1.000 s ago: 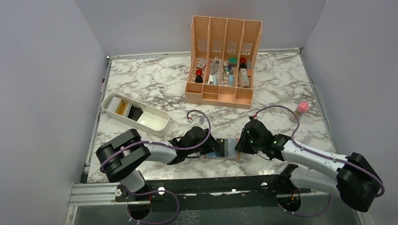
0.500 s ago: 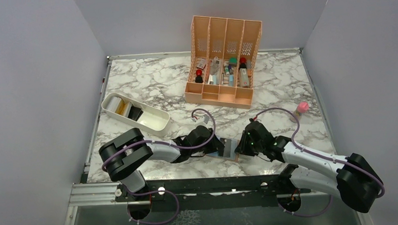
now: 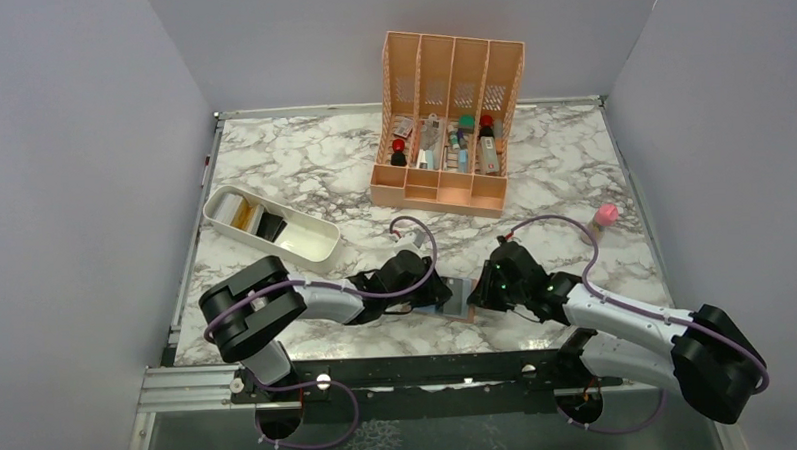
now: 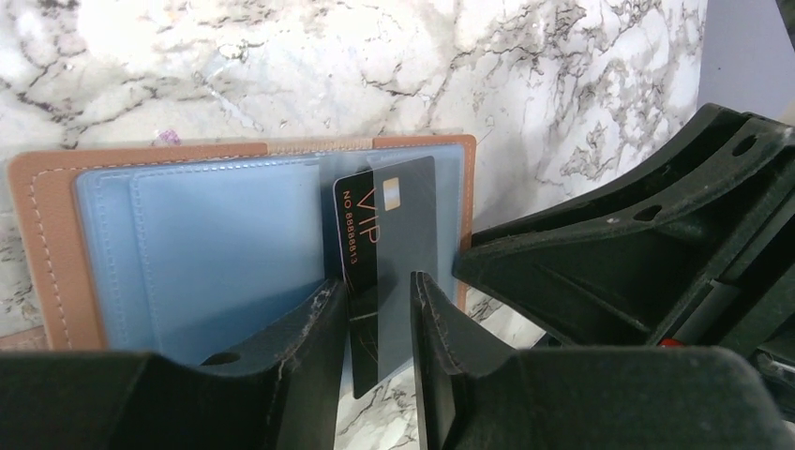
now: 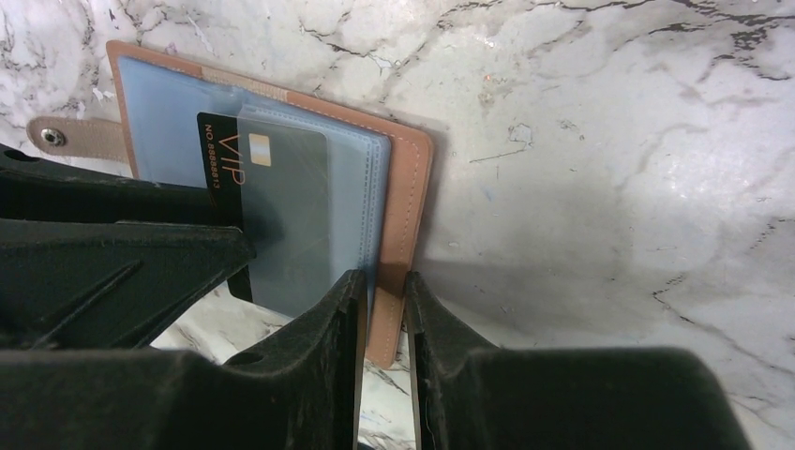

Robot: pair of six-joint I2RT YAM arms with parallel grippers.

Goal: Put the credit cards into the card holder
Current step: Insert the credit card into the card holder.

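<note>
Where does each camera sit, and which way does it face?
Top external: above and behind the bases, looking down; both arms show, left tool and right tool flanking the card holder.
Left wrist: on the left arm, facing the open holder and black VIP card; own fingers frame it, right tool at right.
Right wrist: right arm, opposite side; own fingers at the holder's edge, left tool at left.
Wrist views share card and holder.

One of most things, two pincers.
One card holder [image 4: 187, 253] lies on one bench [image 3: 302, 158], with one black VIP card [image 4: 389, 234] in it. The left pincer [image 4: 375, 286] and right pincer [image 5: 382, 281] are at it. Beyond it stand one white tray [image 3: 313, 244] and one peach organizer [image 3: 438, 189] with four compartments. Right of it is one small pink thing [image 3: 605, 215].
</note>
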